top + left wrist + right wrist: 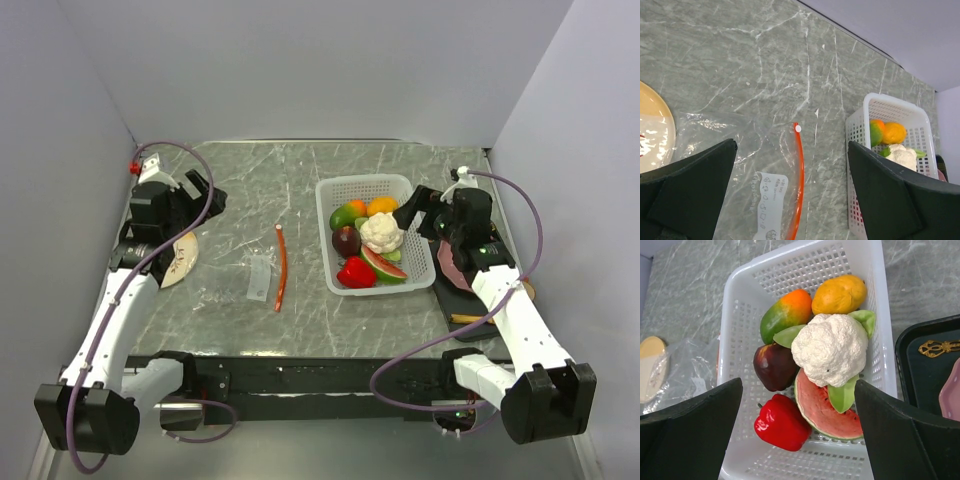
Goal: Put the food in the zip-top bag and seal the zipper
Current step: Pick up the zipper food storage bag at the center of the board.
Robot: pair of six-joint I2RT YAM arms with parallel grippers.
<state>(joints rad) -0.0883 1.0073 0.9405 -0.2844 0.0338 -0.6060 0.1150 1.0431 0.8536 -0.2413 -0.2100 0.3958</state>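
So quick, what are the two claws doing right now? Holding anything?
Left gripper: open, holding nothing.
Right gripper: open, holding nothing.

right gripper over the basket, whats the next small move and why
Probably lower the right gripper onto the cauliflower: its jaws stand open above the basket, the cauliflower sits on top of the pile, and the bag lies flat with nothing in it yet.
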